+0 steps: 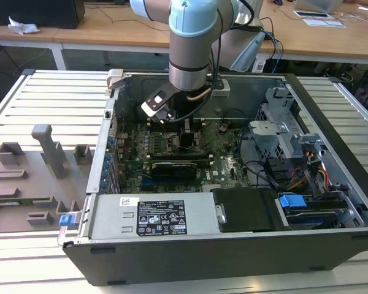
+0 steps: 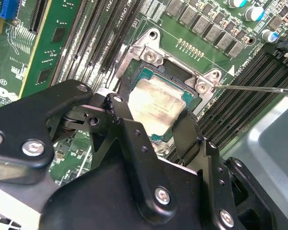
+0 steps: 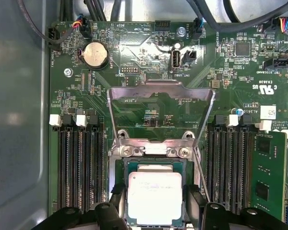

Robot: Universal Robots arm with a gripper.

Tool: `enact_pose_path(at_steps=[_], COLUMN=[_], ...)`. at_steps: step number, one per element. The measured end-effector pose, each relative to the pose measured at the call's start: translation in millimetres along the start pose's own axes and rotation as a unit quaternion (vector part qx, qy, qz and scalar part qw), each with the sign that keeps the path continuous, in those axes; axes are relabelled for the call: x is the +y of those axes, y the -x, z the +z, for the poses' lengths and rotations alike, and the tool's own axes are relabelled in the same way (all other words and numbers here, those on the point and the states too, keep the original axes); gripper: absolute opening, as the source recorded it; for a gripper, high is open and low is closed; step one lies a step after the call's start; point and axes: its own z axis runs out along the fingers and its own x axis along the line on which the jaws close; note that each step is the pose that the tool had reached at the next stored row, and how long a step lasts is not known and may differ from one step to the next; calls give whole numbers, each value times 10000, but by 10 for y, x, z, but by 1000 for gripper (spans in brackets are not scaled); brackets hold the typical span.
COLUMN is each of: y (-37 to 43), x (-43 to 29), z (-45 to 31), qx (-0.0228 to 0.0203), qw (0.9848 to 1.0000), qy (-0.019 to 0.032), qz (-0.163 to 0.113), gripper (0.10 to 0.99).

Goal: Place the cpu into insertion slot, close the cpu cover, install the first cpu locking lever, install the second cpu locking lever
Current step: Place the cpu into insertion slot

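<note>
The cpu (image 3: pixel 155 191) (image 2: pixel 158 103), a flat square chip with a dull silver top, lies at the insertion slot (image 3: pixel 153 151) (image 2: pixel 149 55). I cannot tell whether it is fully seated. My gripper (image 3: pixel 156 203) (image 2: pixel 151 120) (image 1: pixel 187 125) reaches down into the open computer case, its black fingers (image 2: pixel 116 111) open around two opposite edges of the chip. The cpu cover (image 3: pixel 161 88) stands raised, swung back from the socket. A thin wire locking lever (image 3: pixel 201 177) (image 2: pixel 254 88) sticks out, unlatched, beside the socket.
Long black memory slots (image 3: pixel 81 167) flank the socket on both sides, and a green card (image 3: pixel 269 177) stands beyond one bank. In the exterior view the power supply (image 1: pixel 153 217) and drive bays (image 1: pixel 294 177) crowd the case. A grey fixture plate (image 1: pixel 37 177) lies at that view's left.
</note>
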Motion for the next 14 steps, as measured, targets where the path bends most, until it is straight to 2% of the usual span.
enact_pose_path(at_steps=[4,6,7,8,10,13,14], y=[0,0,0,-2,-7,-8,-9], x=[0,0,0,1,2,2,2], z=[-1,-26,-64,-147,-185,-247,-271], qx=[-1,-1,-1,-1,-1,-1,0], qw=[10000,10000,10000,10000,10000,10000,10000], qy=[0,-1,0,0,-1,0,0], qz=[2,2,2,2,2,2,2], gripper=[620,620,620,620,620,412,412])
